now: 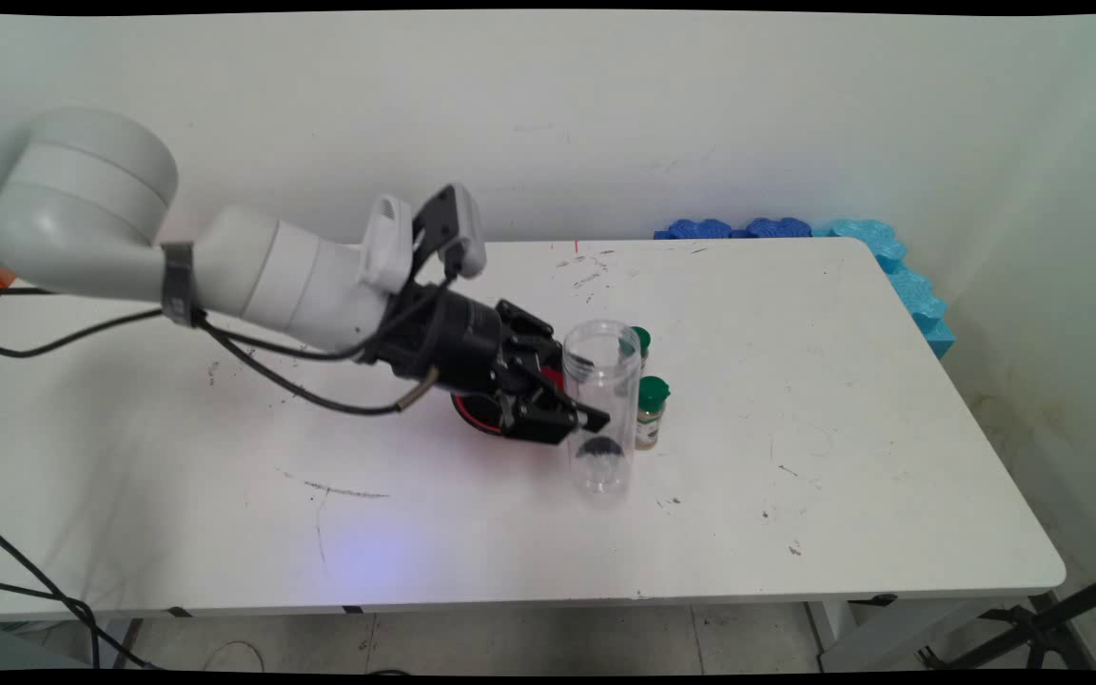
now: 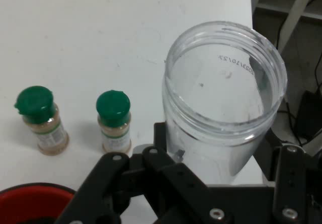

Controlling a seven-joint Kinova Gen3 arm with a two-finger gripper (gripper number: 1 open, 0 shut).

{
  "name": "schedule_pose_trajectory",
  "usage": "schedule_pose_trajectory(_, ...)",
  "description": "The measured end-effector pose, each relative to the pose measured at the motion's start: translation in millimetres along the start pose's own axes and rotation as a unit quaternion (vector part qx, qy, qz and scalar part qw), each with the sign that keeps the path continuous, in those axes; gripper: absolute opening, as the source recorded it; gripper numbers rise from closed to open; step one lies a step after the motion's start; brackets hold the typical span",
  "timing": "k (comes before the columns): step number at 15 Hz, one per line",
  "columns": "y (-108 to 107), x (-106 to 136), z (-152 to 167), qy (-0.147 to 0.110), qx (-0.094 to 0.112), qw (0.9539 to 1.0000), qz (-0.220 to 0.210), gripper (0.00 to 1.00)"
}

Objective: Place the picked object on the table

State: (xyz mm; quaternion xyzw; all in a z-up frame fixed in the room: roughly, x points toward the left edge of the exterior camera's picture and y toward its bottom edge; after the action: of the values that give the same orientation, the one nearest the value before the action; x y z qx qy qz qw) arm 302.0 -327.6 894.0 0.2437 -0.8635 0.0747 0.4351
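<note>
Clear open jar [image 1: 602, 409] upright in pincer [image 1: 575, 407]

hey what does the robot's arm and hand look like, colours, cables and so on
The arm is white, built of rounded cylindrical links, with a grey band around one. Black cables hang beneath it. A white and black box sits at the wrist. The hand is black, with jointed linkage bars and silver screws.

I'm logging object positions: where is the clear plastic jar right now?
The clear plastic jar stands upright near the table's middle, between the gripper on its left and two green-capped spice bottles on its right.
</note>
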Motion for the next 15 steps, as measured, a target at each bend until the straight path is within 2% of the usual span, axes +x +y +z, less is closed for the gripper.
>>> schedule_pose_trajectory(8, 8, -25, 27, -0.005, 0.001, 1.0, 0.001, 0.0)
schedule_pose_trajectory(15, 9, -38, 40, -0.005, 0.006, 1.0, -0.001, 0.0)
